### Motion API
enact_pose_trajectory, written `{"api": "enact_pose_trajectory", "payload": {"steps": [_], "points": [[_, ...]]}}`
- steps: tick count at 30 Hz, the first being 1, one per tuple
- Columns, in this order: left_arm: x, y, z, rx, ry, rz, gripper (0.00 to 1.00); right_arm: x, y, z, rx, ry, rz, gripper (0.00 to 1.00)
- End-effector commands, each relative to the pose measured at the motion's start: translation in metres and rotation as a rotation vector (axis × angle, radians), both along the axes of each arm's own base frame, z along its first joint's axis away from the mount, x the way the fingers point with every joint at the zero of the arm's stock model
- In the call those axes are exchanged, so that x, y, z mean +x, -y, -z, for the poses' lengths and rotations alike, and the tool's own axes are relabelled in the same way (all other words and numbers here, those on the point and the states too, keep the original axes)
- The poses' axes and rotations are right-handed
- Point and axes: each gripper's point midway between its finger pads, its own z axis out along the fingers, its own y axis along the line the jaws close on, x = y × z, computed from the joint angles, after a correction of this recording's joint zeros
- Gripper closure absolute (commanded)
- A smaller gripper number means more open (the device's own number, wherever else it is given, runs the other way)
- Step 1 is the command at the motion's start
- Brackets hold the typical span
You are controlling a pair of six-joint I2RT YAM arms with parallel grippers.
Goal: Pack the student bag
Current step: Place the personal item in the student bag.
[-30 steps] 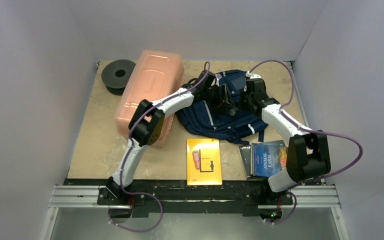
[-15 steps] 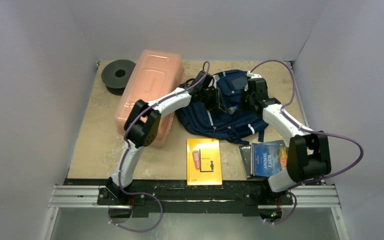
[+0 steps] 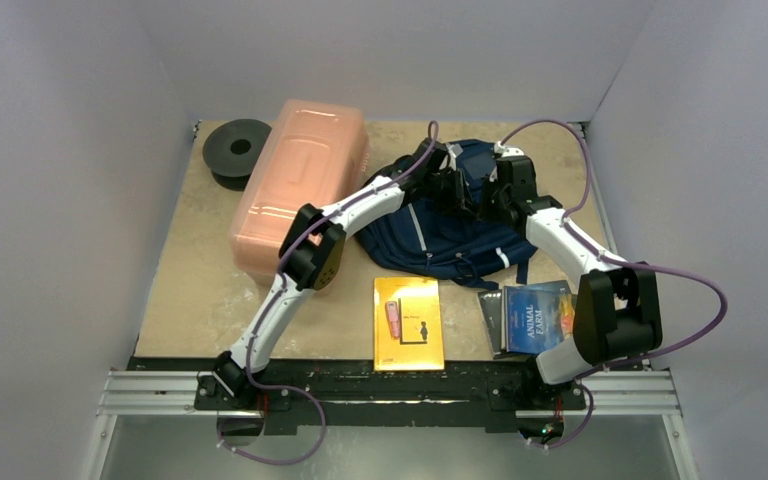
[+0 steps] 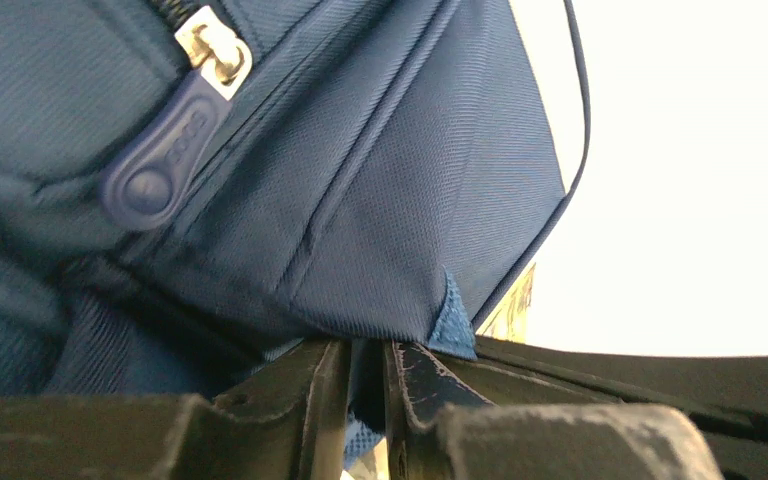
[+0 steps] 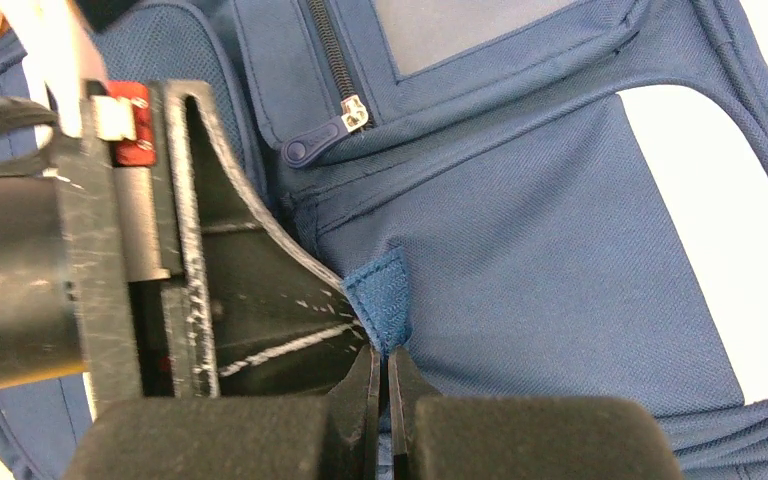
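Observation:
The navy student bag (image 3: pixel 438 228) lies at the back middle of the table, partly under both wrists. My left gripper (image 3: pixel 457 186) reaches over it from the left. In the left wrist view this gripper (image 4: pixel 367 372) has its jaws almost together, pinching a fold of the bag's blue fabric (image 4: pixel 380 230) below a zip pull (image 4: pixel 165 150). My right gripper (image 3: pixel 487 195) meets it from the right. The right wrist view shows that gripper (image 5: pixel 382 378) shut on a small blue tab (image 5: pixel 380 298) of the bag, with the left gripper's black finger (image 5: pixel 245 300) right beside it.
A long pink translucent box (image 3: pixel 300 185) lies left of the bag, with a black spool (image 3: pixel 237 150) behind it. A yellow book (image 3: pixel 408 322) sits near the front middle. An "Animal Farm" book (image 3: pixel 538 316) lies under the right arm's elbow.
My left arm has shifted slightly right over the bag toward the right gripper, and its jaws have closed onto the bag's fabric. The right gripper has stayed shut in nearly the same spot.

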Motion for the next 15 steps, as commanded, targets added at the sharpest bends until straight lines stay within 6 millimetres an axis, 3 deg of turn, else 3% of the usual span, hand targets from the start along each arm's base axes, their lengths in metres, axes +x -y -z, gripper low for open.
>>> {"api": "enact_pose_trajectory", "payload": {"steps": [1,4,8,15], "points": [[0.0,0.016,-0.018,-0.064,-0.002,0.017,0.78,0.015,-0.021,-0.056,0.09,0.156,-0.065,1.0],[-0.005,0.002,-0.022,-0.037,0.01,0.03,0.73,0.013,-0.018,-0.051,0.072,0.144,-0.057,0.99],[-0.021,-0.024,-0.037,0.035,0.065,0.08,0.66,0.01,-0.014,-0.037,0.057,0.109,-0.042,0.87],[-0.03,-0.059,-0.082,0.032,0.139,0.129,0.58,0.0,-0.026,-0.022,0.126,0.08,-0.086,0.62]]}}
